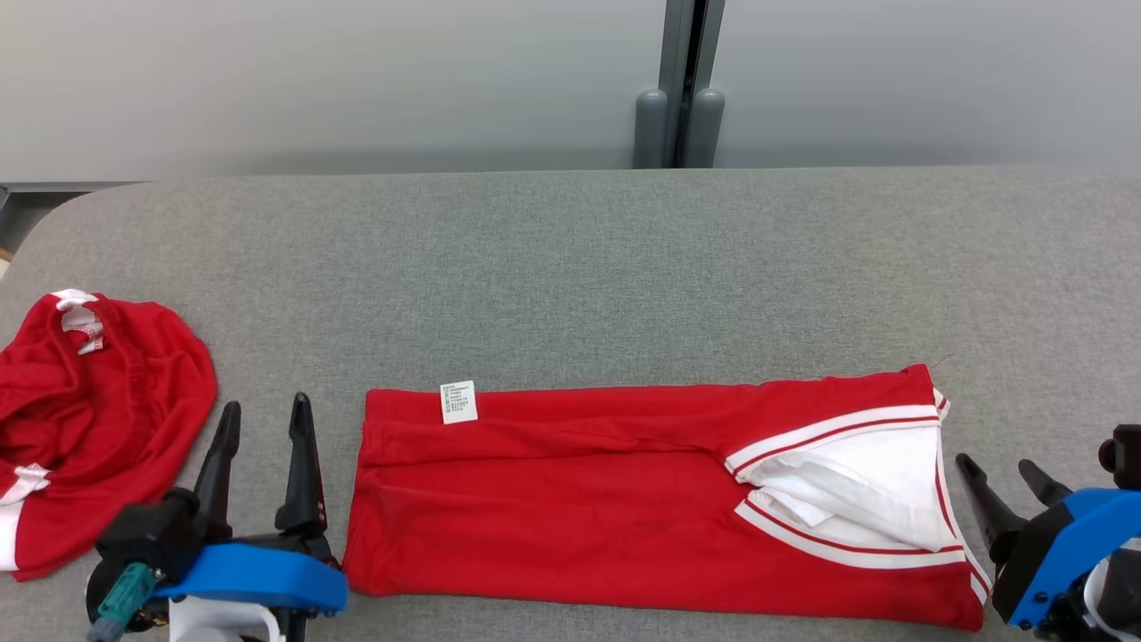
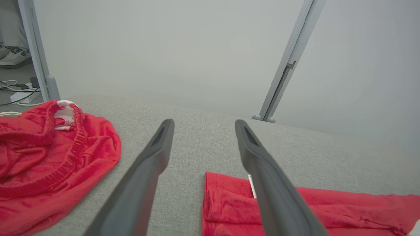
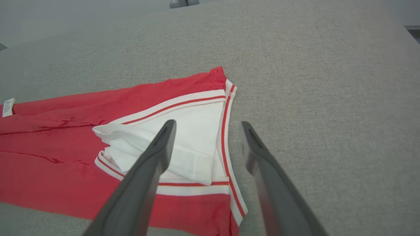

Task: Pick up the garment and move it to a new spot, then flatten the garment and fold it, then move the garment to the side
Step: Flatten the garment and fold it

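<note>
1. the folded red garment (image 1: pixel 579 508) is lying flat on the grey table (image 1: pixel 570 267), toward 6 o'clock in the head view.
2. the left gripper (image 1: pixel 265 406) is hovering at its 9 o'clock, fingers spread.
3. the right gripper (image 1: pixel 995 464) is hovering at its 3 o'clock, likewise spread.
4. a crumpled red garment (image 1: pixel 89 419) is lying at the left gripper's 9 o'clock.

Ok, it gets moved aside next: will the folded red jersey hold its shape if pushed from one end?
Probably not: the folded red jersey looks thin and creased, so it would likely bunch. Its rumpled white inner layer may flop open.
</note>
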Motion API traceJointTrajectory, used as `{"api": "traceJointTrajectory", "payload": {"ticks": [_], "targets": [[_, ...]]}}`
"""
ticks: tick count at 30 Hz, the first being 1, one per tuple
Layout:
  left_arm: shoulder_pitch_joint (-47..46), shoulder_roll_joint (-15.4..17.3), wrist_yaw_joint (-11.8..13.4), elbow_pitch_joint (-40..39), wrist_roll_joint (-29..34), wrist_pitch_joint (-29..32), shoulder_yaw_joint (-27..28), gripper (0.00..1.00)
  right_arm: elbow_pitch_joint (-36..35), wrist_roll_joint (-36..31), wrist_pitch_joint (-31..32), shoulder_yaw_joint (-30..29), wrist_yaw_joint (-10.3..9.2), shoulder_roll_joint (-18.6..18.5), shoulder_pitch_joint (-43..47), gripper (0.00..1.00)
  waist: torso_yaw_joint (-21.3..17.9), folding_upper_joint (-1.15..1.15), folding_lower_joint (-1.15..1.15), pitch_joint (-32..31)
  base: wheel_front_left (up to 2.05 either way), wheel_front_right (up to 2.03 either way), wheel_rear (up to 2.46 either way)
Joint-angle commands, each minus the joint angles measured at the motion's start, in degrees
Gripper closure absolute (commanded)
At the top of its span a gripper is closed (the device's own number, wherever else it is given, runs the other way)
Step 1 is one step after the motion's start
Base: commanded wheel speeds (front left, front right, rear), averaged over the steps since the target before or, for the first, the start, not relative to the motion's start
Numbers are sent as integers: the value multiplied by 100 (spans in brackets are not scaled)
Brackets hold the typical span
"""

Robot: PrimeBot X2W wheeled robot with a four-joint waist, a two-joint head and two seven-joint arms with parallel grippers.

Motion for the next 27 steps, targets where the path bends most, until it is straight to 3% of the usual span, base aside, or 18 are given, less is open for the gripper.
{"api": "traceJointTrajectory", "payload": {"ticks": [1, 13, 27], "targets": [[73, -21, -77, 1, 125, -22, 72, 0, 126, -66, -40, -71, 2, 41, -130, 0, -10, 0, 1, -18, 0, 0, 0], [240, -369, -514, 214, 689, -23, 563, 0, 1931, -345, -95, -303, 3, 117, -1027, 0, 11, 0, 1, -44, 0, 0, 0], [-26, -436, -655, 622, 756, -24, 513, 0, 3324, -806, 63, -211, 3, 119, -1690, 0, 117, 0, 1, 120, 0, 0, 0]]}}
